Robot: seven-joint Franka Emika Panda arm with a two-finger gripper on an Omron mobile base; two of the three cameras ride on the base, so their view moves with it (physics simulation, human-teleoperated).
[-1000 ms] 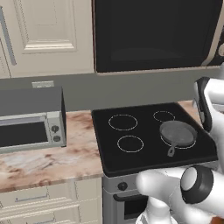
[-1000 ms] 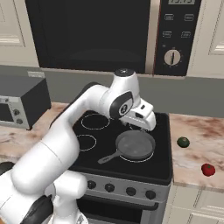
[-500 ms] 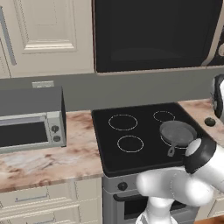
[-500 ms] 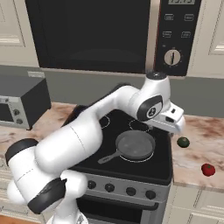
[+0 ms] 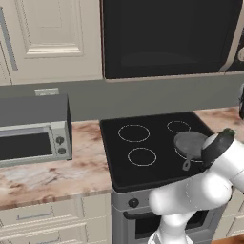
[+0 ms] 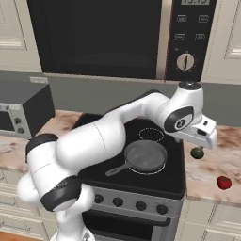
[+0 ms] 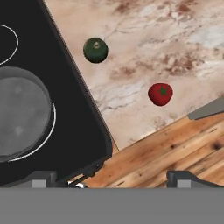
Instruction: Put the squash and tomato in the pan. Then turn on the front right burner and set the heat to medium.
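Pan is dull grey metal, matt inside; cooktop is smooth black glass with a faint sheen. Counter looks like polished marbled stone in beige and brown, floor is wood planks with visible grain. Tomato is glossy red, squash dark green and smooth with a slight sheen, toaster oven brushed grey metal.

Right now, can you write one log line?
jaws: open, empty | squash: on counter | tomato: on counter | pan: front right burner, empty
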